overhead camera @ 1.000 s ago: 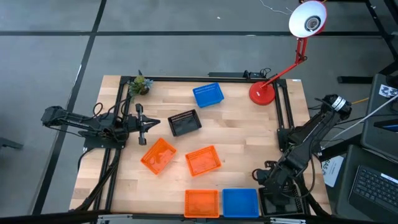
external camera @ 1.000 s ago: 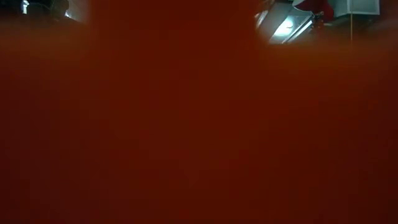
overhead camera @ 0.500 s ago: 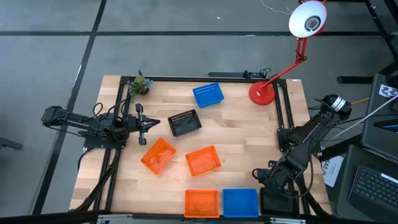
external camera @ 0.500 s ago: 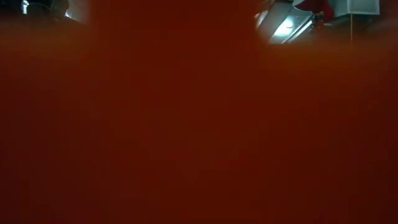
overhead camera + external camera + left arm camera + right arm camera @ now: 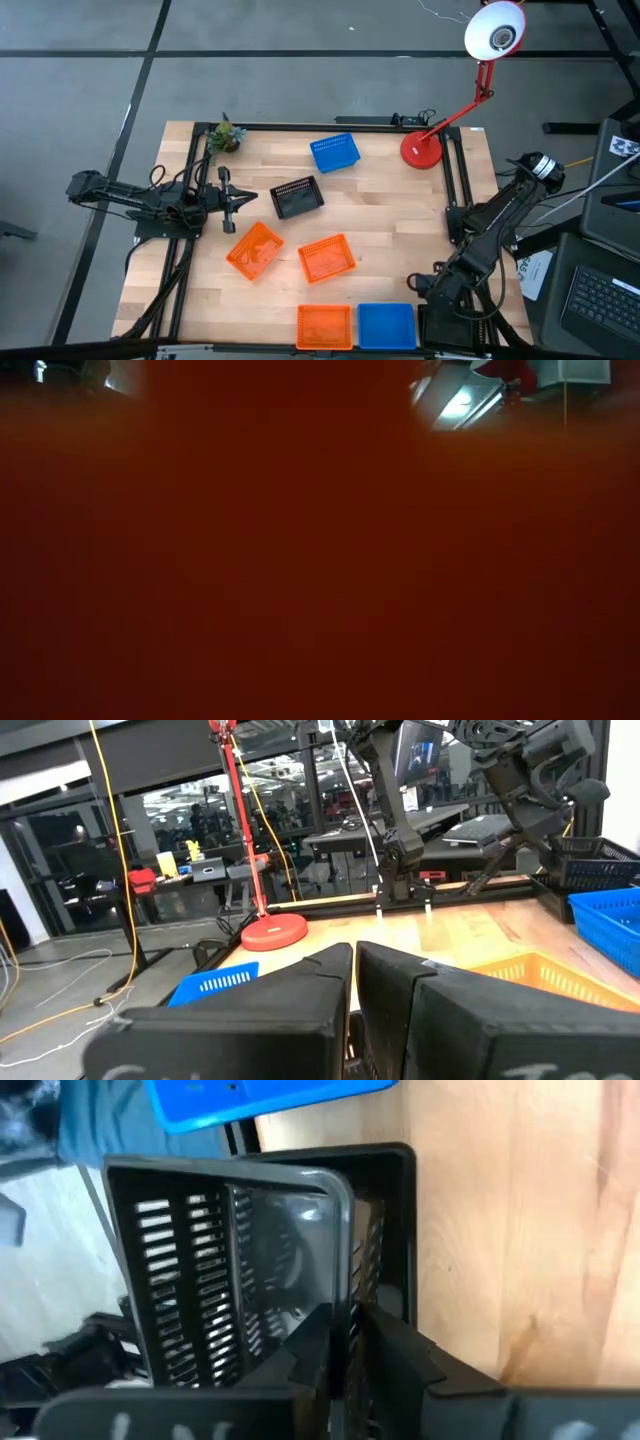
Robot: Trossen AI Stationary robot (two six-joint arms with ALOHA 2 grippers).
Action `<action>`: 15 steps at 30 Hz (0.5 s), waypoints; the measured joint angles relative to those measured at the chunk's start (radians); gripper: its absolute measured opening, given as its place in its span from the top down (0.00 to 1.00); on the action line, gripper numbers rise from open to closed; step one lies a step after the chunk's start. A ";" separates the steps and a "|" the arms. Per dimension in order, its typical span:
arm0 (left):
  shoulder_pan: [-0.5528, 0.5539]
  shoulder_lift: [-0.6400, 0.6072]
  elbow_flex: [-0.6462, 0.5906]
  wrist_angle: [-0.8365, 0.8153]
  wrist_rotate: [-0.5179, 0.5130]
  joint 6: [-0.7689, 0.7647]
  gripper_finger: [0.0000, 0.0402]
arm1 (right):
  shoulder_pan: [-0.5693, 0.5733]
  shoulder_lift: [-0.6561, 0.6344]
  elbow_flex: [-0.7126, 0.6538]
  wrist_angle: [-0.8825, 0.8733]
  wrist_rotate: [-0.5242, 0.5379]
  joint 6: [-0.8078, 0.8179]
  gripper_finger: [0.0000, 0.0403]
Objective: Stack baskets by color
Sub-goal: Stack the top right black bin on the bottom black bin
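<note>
- Jaws of the right gripper (image 5: 348, 1345) stand narrowly apart astride the wall of a tilted black basket (image 5: 230, 1270), at the worktop's near right corner.
- Left gripper (image 5: 245, 199) is all but closed and empty, with the loose black basket (image 5: 297, 197) just beside it, long axis crosswise. I judge the left arm nearer.
- Only the right wrist view shows the straddled wall; the low view is blocked.

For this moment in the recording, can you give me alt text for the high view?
Small baskets lie on a wooden table: three orange, two blue, the others black. The left gripper rests beside a black one; the right arm reaches down at the near right corner. A red lamp and small plant stand at the far edge.
</note>
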 joint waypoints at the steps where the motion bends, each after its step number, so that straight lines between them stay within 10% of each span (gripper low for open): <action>1: 0.000 0.000 0.000 0.000 0.000 0.000 0.97 | 0.003 0.000 0.000 0.003 -0.001 -0.021 0.86; 15: 0.000 0.000 0.000 0.000 0.000 -0.002 0.97 | 0.008 0.000 0.000 -0.001 0.059 -0.047 0.86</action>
